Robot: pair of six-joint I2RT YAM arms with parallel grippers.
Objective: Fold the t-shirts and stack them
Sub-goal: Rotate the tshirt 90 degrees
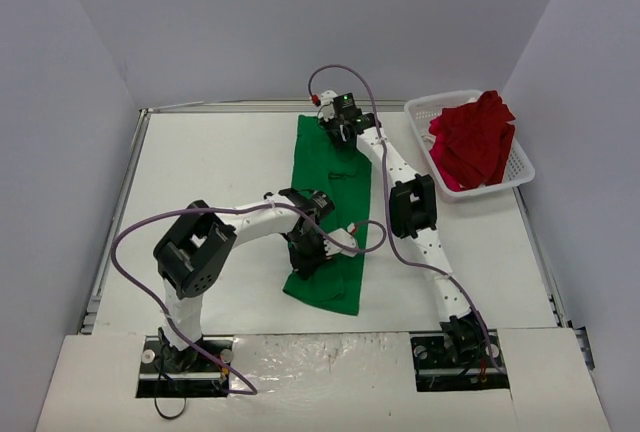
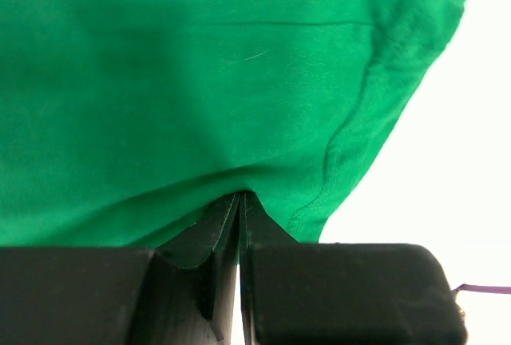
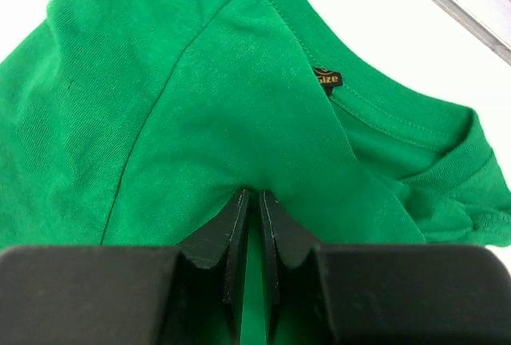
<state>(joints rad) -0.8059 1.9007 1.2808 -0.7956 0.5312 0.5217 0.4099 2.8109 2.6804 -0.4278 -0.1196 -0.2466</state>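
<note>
The green t-shirt [image 1: 325, 167] lies on the table as a long narrow strip running from far to near. My left gripper [image 1: 308, 257] is at the strip's near end, shut on a fold of the green t-shirt [image 2: 200, 81] close to a hemmed edge. My right gripper [image 1: 338, 124] is at the far end, its jaws pinching the green t-shirt [image 3: 200, 121] just below the collar and its black size label [image 3: 326, 80]. The red t-shirt [image 1: 475, 142] sits crumpled in the basket at the back right.
A white plastic lattice basket [image 1: 425, 107] stands at the table's back right corner. A raised metal rail [image 1: 120, 212] borders the table on the left. Purple cables loop off both arms over the table.
</note>
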